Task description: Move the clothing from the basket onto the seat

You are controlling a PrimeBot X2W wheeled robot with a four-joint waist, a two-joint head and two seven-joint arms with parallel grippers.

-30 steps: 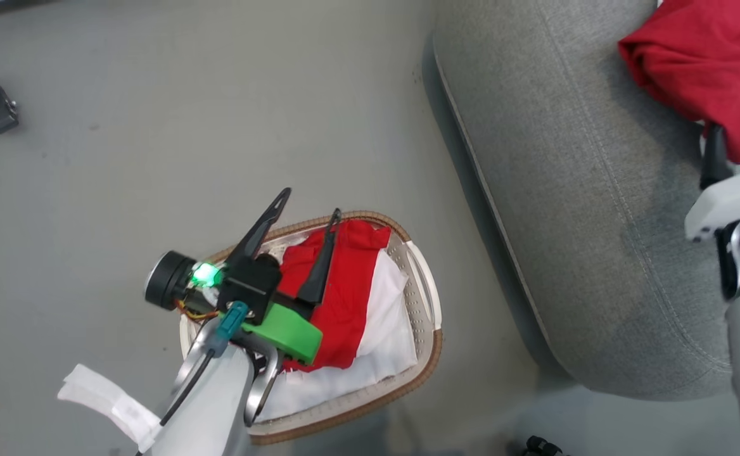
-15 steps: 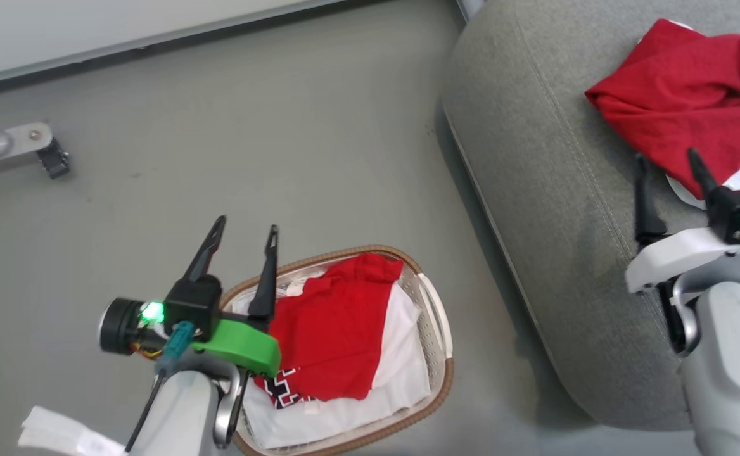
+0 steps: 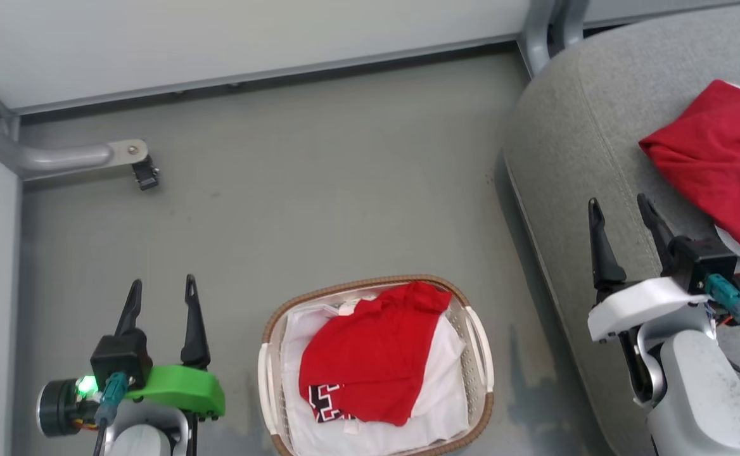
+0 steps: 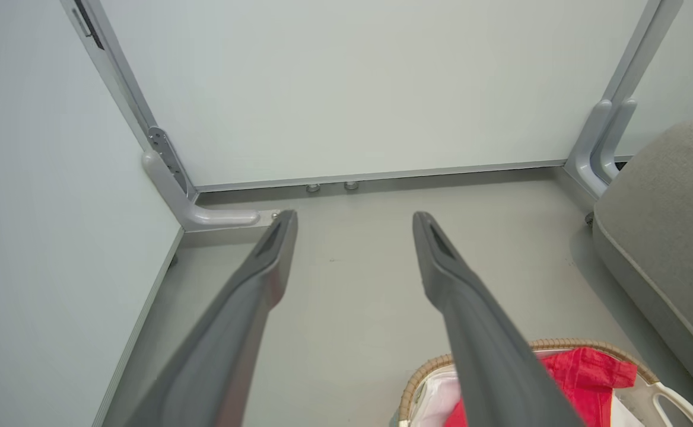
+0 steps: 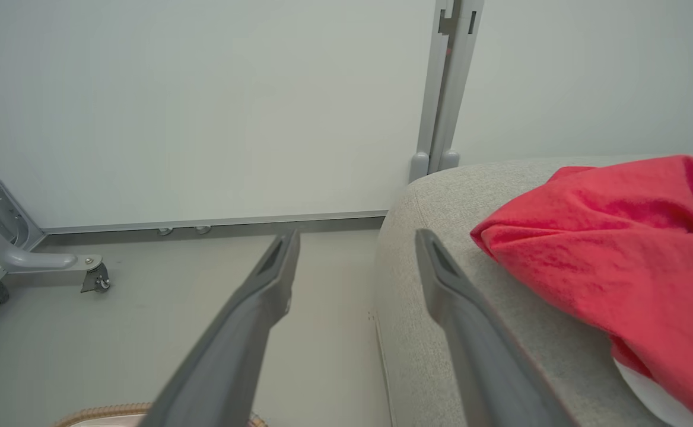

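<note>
Near left: L gripper (image 3: 162, 282), jaws spread wide, nothing betw. them, over bare floor (image 3: 319, 190), just left of the basket (image 3: 267, 335) & apart from it. Basket sits near centre on the floor. Inside it, one red garment (image 3: 370, 354) w/ dark block lettering at its near-left edge lies crumpled on a white sheet (image 3: 446, 399). Near right: R gripper (image 3: 618, 200), also spread & empty, over the left edge of the seat (image 3: 566, 139). Farther right on the seat: 2nd red garment (image 3: 718, 158) w/ white trim, bunched, apart from the fingers. Far: metal frame foot (image 3: 91, 154), wall panel (image 3: 249, 38).
</note>
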